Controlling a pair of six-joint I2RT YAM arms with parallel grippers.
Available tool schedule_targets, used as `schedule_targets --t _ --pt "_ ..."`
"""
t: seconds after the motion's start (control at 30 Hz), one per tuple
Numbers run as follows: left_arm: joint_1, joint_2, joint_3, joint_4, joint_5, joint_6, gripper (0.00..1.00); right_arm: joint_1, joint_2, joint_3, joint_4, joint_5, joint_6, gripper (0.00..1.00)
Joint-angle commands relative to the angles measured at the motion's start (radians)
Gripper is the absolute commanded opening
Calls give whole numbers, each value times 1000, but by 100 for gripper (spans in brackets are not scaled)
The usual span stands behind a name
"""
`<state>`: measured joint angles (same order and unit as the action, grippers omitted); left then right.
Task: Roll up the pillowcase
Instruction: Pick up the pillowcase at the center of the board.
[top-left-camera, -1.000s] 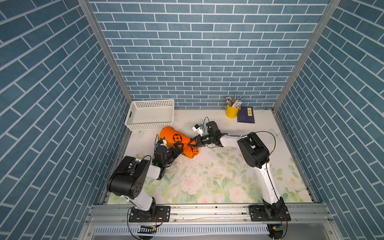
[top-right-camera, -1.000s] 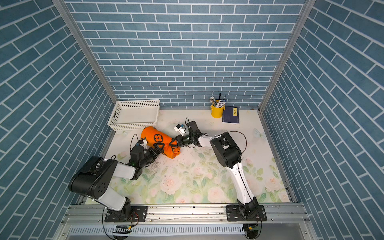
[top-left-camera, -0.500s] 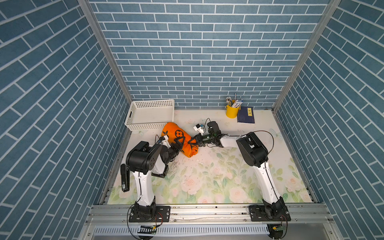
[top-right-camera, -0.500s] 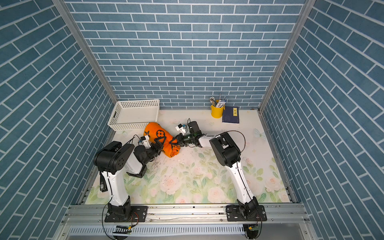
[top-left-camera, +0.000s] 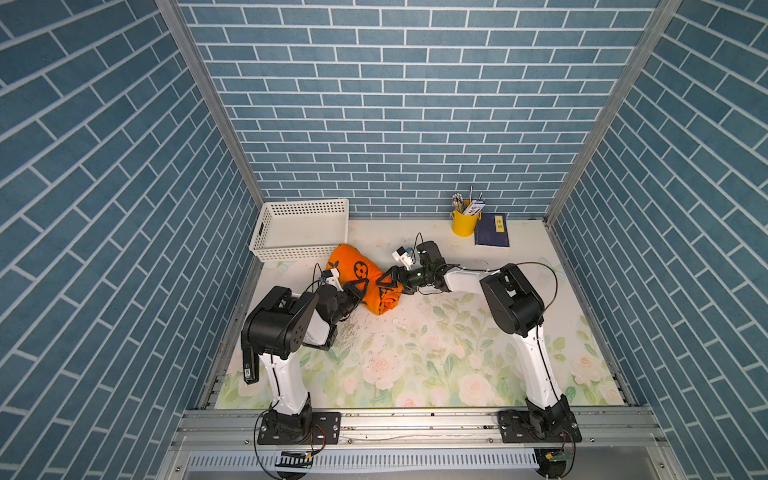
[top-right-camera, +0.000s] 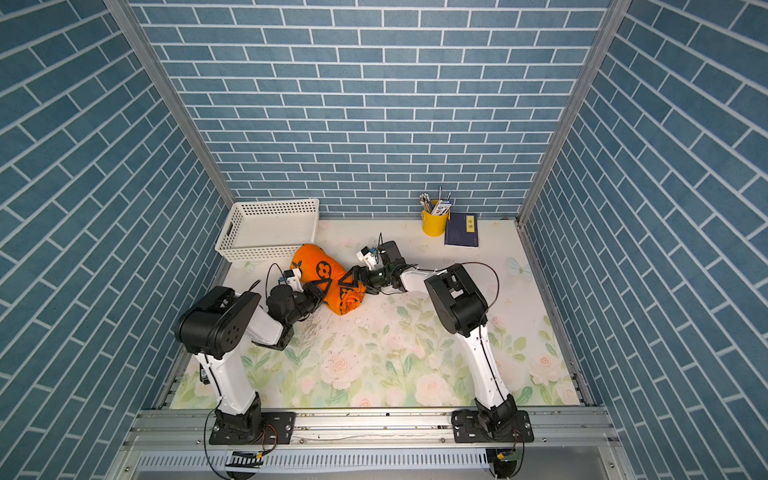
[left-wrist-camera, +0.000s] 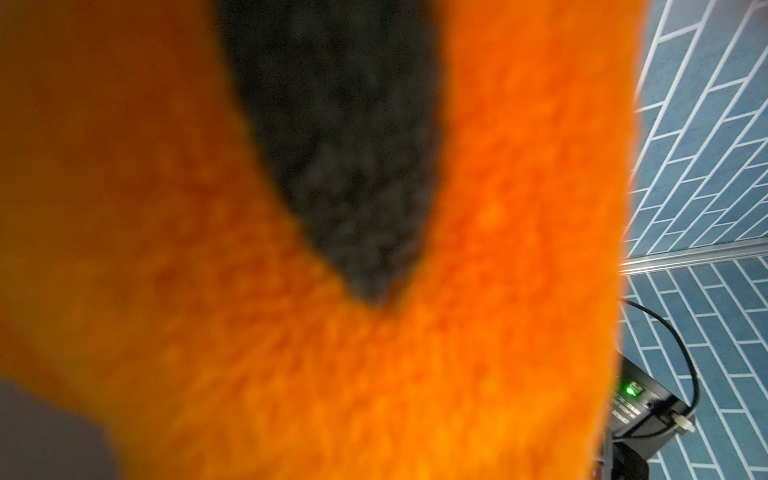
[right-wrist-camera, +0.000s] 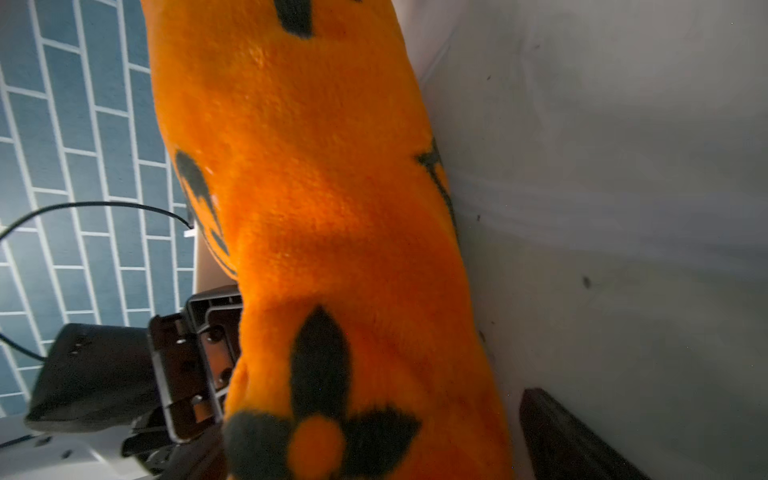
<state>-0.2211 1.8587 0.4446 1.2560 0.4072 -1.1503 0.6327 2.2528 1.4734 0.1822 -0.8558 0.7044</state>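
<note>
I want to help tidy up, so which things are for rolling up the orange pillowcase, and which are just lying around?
For the job: pillowcase, left pincer, right pincer.
Just lying about: white basket, yellow pen cup, blue book.

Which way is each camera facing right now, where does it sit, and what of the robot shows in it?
Top views: high above the base rail, looking down toward the back wall; left arm, right arm, left gripper, right gripper flanking the pillowcase.
Left wrist: hard against the pillowcase, facing a black unit with a green light; no own fingers show.
Right wrist: low beside the pillowcase, facing the left gripper; one own finger shows.
Shared: all four show the pillowcase.
</note>
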Motion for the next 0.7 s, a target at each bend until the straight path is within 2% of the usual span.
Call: schedule_targets --t 0.0,0.17,0.3,0.5,0.67 --pt "6 -111 17 -47 2 23 22 -31 -163 -66 -101 171 -163 100" --pt "39 -263 111 -207 -27 38 20 -59 -347 -139 -121 332 -261 100" --pt "90 -306 229 -304 -55 47 21 -62 -442 -168 -145 423 -302 100" --pt "194 -215 450 -320 -53 25 22 -62 -570 -209 -126 531 -341 100" --pt "273 -91 598 -273 -82 -23 23 -63 -616 -201 -169 605 -393 100"
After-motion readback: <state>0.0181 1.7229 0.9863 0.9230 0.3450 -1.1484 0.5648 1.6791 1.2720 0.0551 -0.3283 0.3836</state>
